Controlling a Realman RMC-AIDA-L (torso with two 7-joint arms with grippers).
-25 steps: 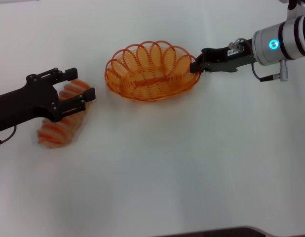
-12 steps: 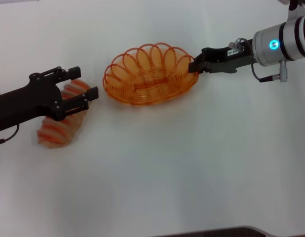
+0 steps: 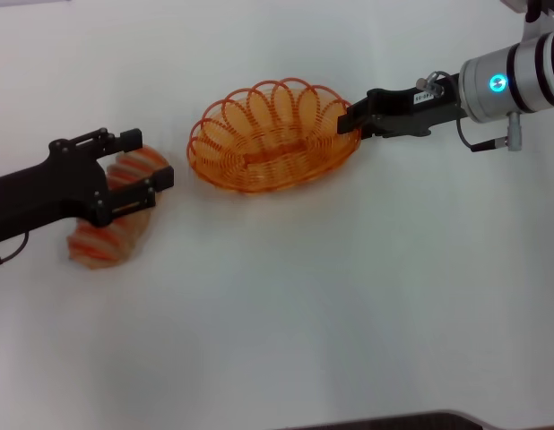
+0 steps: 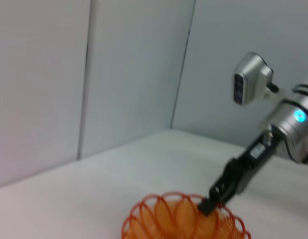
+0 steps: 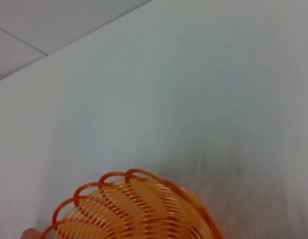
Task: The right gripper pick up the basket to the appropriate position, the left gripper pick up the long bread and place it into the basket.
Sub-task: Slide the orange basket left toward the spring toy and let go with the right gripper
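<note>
The oval orange wire basket [image 3: 272,134] is in the upper middle of the head view, tilted slightly. My right gripper [image 3: 351,120], black with a white label, is opening at the basket's right rim. The basket also shows in the left wrist view [image 4: 181,219] and the right wrist view [image 5: 139,209]. The long bread [image 3: 111,215], tan with orange-brown ridges, lies at the left on the white table. My left gripper [image 3: 147,159] is open, its fingers straddling the bread's upper end from above.
The white table [image 3: 331,296] spreads wide in front and to the right of the basket. A dark edge shows at the bottom of the head view. Grey wall panels stand behind the table in the left wrist view [image 4: 134,74].
The right gripper has begun to open at the basket's right rim. The left gripper is still over the bread's upper end.
</note>
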